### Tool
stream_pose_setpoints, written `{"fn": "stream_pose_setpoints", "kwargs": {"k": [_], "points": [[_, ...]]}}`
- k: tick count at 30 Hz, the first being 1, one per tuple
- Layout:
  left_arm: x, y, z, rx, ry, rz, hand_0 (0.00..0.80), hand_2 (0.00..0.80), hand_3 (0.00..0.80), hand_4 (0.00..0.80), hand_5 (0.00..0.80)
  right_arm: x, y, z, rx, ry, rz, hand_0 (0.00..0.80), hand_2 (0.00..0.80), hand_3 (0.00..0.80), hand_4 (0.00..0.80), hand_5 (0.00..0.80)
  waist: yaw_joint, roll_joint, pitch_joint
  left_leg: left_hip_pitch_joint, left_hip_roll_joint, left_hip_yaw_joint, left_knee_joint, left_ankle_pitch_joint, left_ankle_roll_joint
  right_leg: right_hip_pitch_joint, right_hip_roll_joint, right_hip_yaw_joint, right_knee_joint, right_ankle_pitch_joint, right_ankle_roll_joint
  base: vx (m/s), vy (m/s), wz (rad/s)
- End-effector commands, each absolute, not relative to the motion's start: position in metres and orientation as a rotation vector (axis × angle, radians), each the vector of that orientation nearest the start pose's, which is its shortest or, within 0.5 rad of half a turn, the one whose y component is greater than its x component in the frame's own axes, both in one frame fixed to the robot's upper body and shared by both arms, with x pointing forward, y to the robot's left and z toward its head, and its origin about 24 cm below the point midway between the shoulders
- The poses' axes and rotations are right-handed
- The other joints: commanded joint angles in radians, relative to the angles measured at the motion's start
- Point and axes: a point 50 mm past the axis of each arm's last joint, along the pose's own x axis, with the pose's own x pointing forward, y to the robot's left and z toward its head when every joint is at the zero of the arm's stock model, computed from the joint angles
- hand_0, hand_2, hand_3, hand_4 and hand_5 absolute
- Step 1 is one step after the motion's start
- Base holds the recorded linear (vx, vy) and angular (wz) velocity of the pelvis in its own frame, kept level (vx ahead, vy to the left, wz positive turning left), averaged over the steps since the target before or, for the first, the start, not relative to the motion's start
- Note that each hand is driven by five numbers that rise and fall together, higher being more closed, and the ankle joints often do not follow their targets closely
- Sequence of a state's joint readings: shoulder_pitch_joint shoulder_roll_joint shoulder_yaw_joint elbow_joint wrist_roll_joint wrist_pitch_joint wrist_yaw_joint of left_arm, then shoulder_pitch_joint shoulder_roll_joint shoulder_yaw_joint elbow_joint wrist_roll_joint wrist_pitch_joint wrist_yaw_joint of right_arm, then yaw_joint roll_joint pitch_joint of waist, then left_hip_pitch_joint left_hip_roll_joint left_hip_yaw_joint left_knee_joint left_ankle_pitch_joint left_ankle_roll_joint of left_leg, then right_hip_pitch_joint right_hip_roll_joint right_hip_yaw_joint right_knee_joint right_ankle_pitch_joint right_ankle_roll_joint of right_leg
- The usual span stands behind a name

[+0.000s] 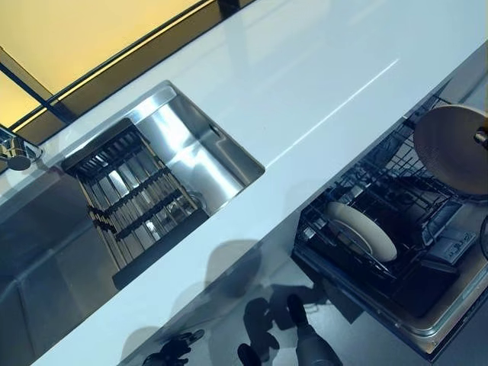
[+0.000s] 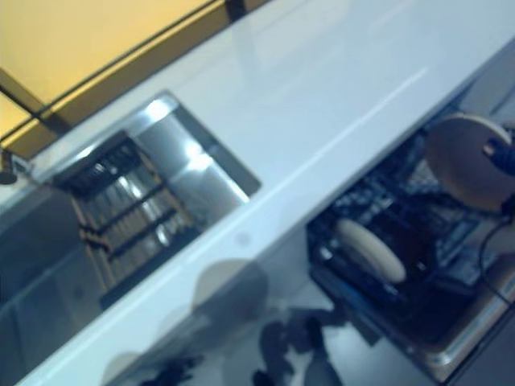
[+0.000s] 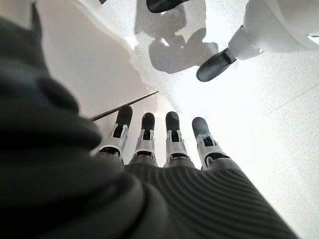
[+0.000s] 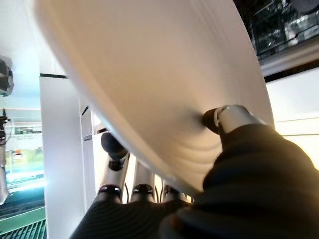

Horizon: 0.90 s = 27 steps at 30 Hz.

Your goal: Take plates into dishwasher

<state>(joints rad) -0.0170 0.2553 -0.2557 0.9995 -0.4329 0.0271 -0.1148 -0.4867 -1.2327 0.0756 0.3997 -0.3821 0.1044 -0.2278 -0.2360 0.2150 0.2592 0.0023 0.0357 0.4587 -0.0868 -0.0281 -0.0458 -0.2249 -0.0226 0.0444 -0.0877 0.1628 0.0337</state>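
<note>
My right hand [image 4: 227, 119] is shut on a pale round plate [image 1: 451, 149], thumb on one face and fingers [image 4: 114, 149] behind the other. It holds the plate on edge above the right side of the open dishwasher's lower rack [image 1: 396, 191]; the plate fills the right wrist view [image 4: 149, 74]. A second white plate [image 1: 362, 230] stands tilted in the rack's tines. My left hand [image 3: 169, 144] hangs low with straight fingers and holds nothing.
A white countertop [image 1: 305, 84] runs across above the dishwasher. A steel sink [image 1: 206, 152] is set in it, with a dark dish rack [image 1: 133, 194] inside and a faucet [image 1: 15, 152] at the far left.
</note>
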Motion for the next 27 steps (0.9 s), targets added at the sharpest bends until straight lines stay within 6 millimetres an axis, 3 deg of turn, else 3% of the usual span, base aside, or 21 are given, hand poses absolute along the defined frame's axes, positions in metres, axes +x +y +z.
{"fn": "stream_pose_setpoints", "kwargs": {"k": [1,14,19,24,27], "points": [[0.154,0.226,-0.134,-0.092,0.948,0.089,0.000,0.000,0.000,0.000,0.000,0.285,-0.374,0.298,-1.602,-0.235,-0.744,0.800,0.800,0.800,0.800,0.800,0.020,-0.020,-0.023,-0.027,0.000,-0.067,0.000,-0.022,0.023,0.060,-0.041,-0.134,0.034,-0.138,0.076,-0.008,0.006,-0.09],[0.157,0.219,-0.133,-0.135,0.932,0.079,0.000,0.000,0.000,0.000,0.000,0.298,-0.371,0.283,-1.824,-0.213,-0.779,0.800,0.800,0.800,0.800,0.800,0.045,0.006,-0.006,-0.028,-0.007,-0.067,0.000,-0.019,0.024,0.064,-0.059,-0.169,0.031,-0.139,0.078,-0.002,0.002,-0.02],[0.158,0.216,-0.133,-0.140,0.934,0.076,0.000,0.000,0.000,0.000,0.000,0.294,-0.382,0.261,-1.864,-0.178,-0.909,0.800,0.800,0.800,0.800,0.800,0.054,0.008,-0.008,-0.023,-0.007,-0.070,0.000,-0.022,0.027,0.076,-0.062,-0.181,0.024,-0.137,0.081,0.000,0.000,0.00],[0.160,0.213,-0.133,-0.145,0.932,0.066,0.000,0.000,0.000,0.000,0.000,0.295,-0.386,0.223,-1.816,-0.100,-0.896,0.800,0.800,0.800,0.800,0.800,0.060,0.013,-0.007,-0.017,-0.010,-0.073,0.000,-0.023,0.032,0.086,-0.066,-0.183,0.020,-0.134,0.081,0.000,0.000,0.00],[0.161,0.212,-0.132,-0.144,0.931,0.064,0.000,0.000,0.000,0.000,0.000,0.296,-0.385,0.214,-1.814,-0.088,-0.881,0.800,0.800,0.800,0.800,0.800,0.064,0.014,-0.007,-0.014,-0.010,-0.074,0.000,-0.023,0.034,0.090,-0.068,-0.187,0.017,-0.132,0.081,0.000,0.000,0.00]]}}
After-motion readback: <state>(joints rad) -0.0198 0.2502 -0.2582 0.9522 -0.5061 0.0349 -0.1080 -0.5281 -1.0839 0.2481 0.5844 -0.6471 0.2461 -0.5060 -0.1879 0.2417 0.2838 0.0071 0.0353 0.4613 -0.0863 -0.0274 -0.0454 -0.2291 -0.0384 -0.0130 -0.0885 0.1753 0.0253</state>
